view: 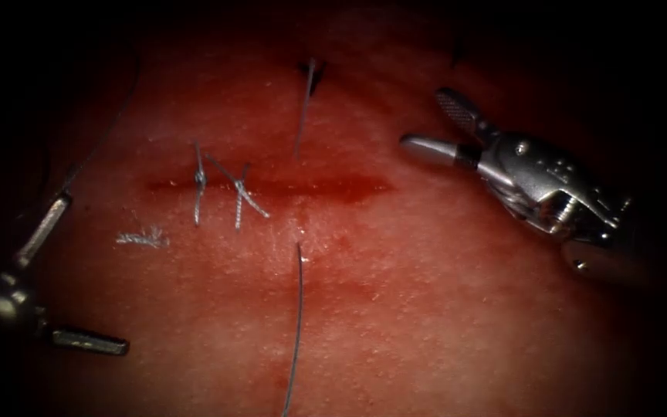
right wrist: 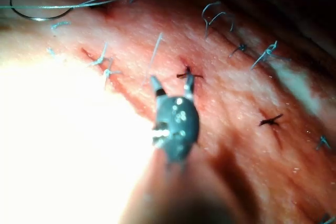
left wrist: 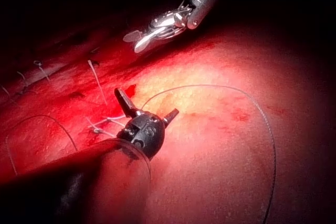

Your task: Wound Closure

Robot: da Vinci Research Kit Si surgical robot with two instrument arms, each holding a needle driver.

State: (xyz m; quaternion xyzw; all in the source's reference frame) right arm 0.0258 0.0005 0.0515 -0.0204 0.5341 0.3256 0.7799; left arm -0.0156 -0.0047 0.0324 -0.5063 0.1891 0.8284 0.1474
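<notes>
The cut (view: pixel 272 186) runs across the tissue (view: pixel 441 309), with two knotted stitches (view: pixel 218 189) at its left end. A thread (view: pixel 304 104) enters the tissue above the cut and comes out below it as a long strand (view: pixel 298 324) running toward the near edge. My left tool (view: pixel 96 272) sits at the lower left, jaws spread wide and holding nothing; it is also seen as the left tool (left wrist: pixel 147 100). My right tool (view: pixel 421 116) hovers above the cut's right end, open and empty. The curved needle (right wrist: pixel 37 17) lies free on the tissue with thread across it.
A frayed cut end of thread (view: pixel 142 238) lies below the left stitches. A slack thread loop (left wrist: pixel 262 114) curves over the tissue beside the left tool. Older stitches (right wrist: pixel 265 51) and dark ones (right wrist: pixel 270 120) sit farther along. Red fluid pools in the cut.
</notes>
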